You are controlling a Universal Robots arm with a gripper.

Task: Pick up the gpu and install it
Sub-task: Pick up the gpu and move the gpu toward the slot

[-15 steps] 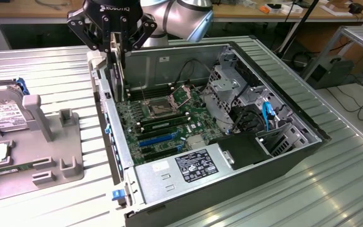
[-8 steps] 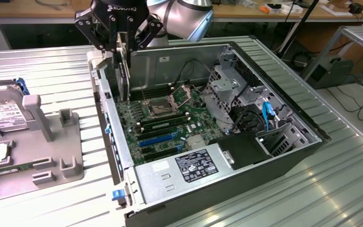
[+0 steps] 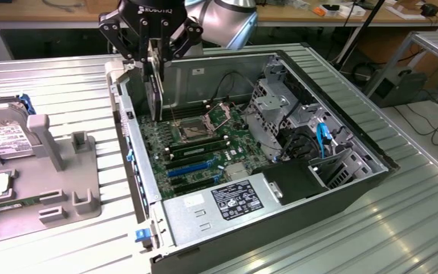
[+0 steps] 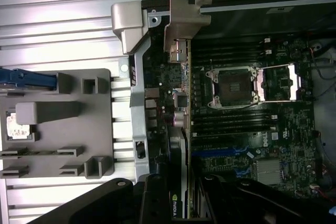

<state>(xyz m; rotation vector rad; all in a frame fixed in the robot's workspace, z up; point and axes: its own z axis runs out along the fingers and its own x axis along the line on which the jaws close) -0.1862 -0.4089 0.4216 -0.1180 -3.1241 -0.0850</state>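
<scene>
Hidden: upper edge of the thin black gpu with silver end bracket sits behind the tool fingers; logo partly cut off | Gpu: we see it edge-on, upright, pinched by tool | Position: above open grey metal computer case, over green motherboard

The gpu above motherboard, inside case
</scene>
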